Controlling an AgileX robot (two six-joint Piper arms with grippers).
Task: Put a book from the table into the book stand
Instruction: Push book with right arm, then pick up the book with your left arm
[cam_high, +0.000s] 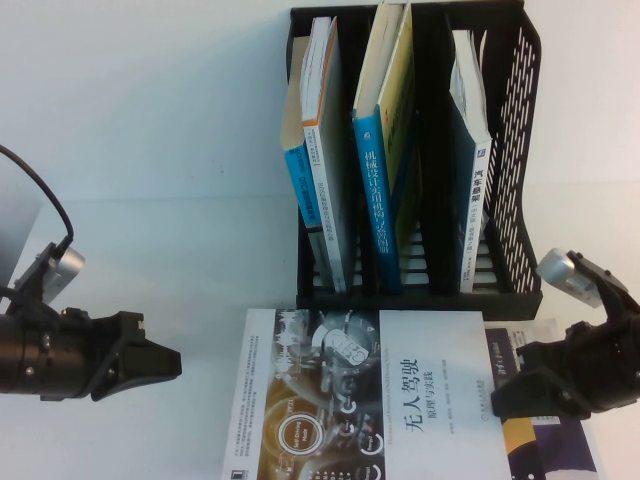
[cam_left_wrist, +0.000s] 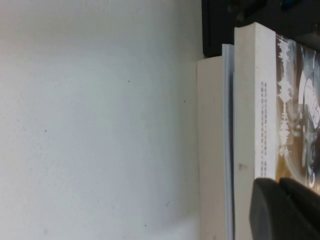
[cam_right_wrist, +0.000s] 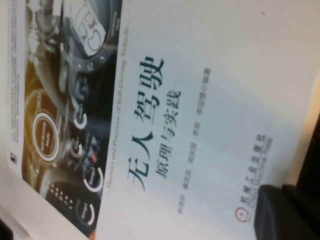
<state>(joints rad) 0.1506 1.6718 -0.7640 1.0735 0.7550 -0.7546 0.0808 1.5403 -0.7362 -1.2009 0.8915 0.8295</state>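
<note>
The book (cam_high: 400, 400), white with a black-grey-gold graphic on its left half, lies flat on the table (cam_high: 150, 150) just in front of the black book stand (cam_high: 520, 120). My left gripper (cam_high: 172, 362) is shut and empty, low over the table a little left of the book's left edge. In the left wrist view its tips (cam_left_wrist: 280, 200) sit by the book's edge (cam_left_wrist: 255, 100). My right gripper (cam_high: 503, 398) is shut and empty at the book's right edge. In the right wrist view it (cam_right_wrist: 282, 210) hovers over the cover (cam_right_wrist: 210, 100).
The stand holds several upright books, among them blue-spined ones (cam_high: 375, 200). A dark navy book (cam_high: 545, 440) shows under the white book's right side. The left wrist view shows other books (cam_left_wrist: 210, 150) stacked beneath it. Bare white table lies to the left.
</note>
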